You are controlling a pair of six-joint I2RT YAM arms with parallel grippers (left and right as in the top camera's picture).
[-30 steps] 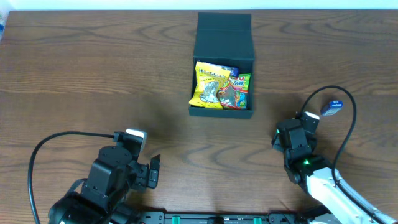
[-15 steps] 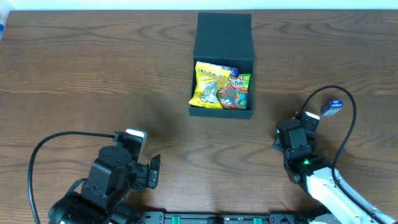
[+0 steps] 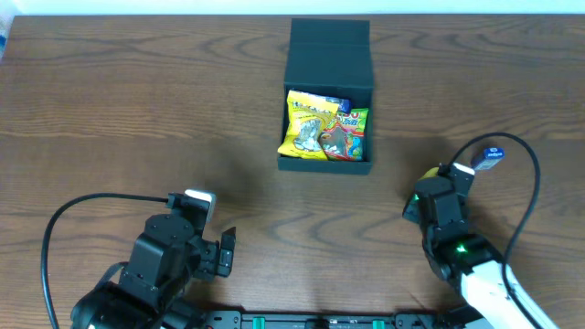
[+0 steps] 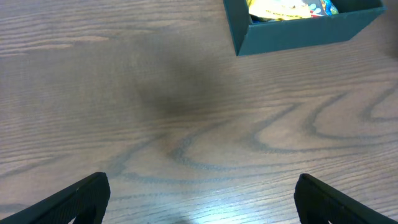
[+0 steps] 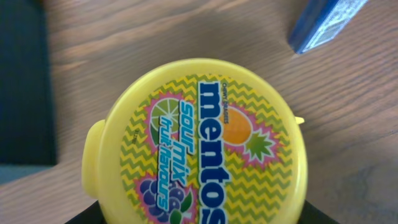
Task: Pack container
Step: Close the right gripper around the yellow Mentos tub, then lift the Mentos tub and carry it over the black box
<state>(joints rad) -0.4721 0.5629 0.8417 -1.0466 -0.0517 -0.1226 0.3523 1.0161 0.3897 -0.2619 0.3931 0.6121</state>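
The dark teal container (image 3: pixel 329 55) stands open at the table's far middle, its flap lid laid back, with yellow and green snack packets (image 3: pixel 324 128) inside. It also shows in the left wrist view (image 4: pixel 298 37) and at the left edge of the right wrist view (image 5: pixel 22 81). My right gripper (image 3: pixel 428 185) is to the container's lower right. Its fingers (image 5: pixel 196 216) are shut on a round yellow Mentos tub (image 5: pixel 199 143), which shows as a yellow sliver from overhead (image 3: pixel 430 172). My left gripper (image 3: pixel 224 251) is open and empty (image 4: pixel 199 190) near the front edge.
A small blue packet (image 3: pixel 491 155) lies on the table just right of my right gripper and shows in the right wrist view (image 5: pixel 323 22). Black cables loop from both arms near the front edge. The table is brown wood.
My right arm has shifted slightly right and toward the front edge, and the yellow tub now peeks out at its tip. The left arm and the container have not moved.
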